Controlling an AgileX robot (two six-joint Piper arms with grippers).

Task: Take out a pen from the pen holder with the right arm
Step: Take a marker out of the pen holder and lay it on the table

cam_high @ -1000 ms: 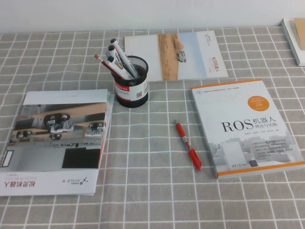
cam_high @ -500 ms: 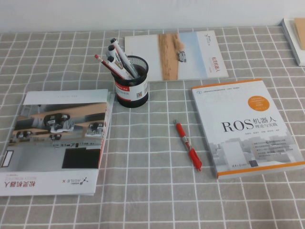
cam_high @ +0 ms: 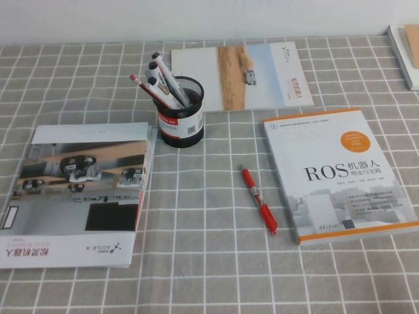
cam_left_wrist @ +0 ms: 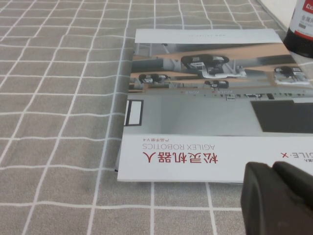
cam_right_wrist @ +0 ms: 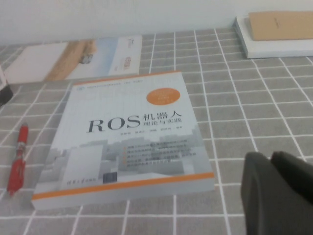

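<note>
Pen holder on checked cloth; right hand closed near ROS book, left hand closed near brochure.

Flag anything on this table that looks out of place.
One red pen lies loose on the checked tablecloth between the mesh pen holder and the ROS book, while the other pens stand in the holder. Left claw is shut near the AgileX brochure, right claw shut beside the ROS book.

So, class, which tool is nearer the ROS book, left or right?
Right. The right tool hovers just off the ROS book; the left tool hovers by the AgileX Robotics brochure, far over on the other side.
</note>
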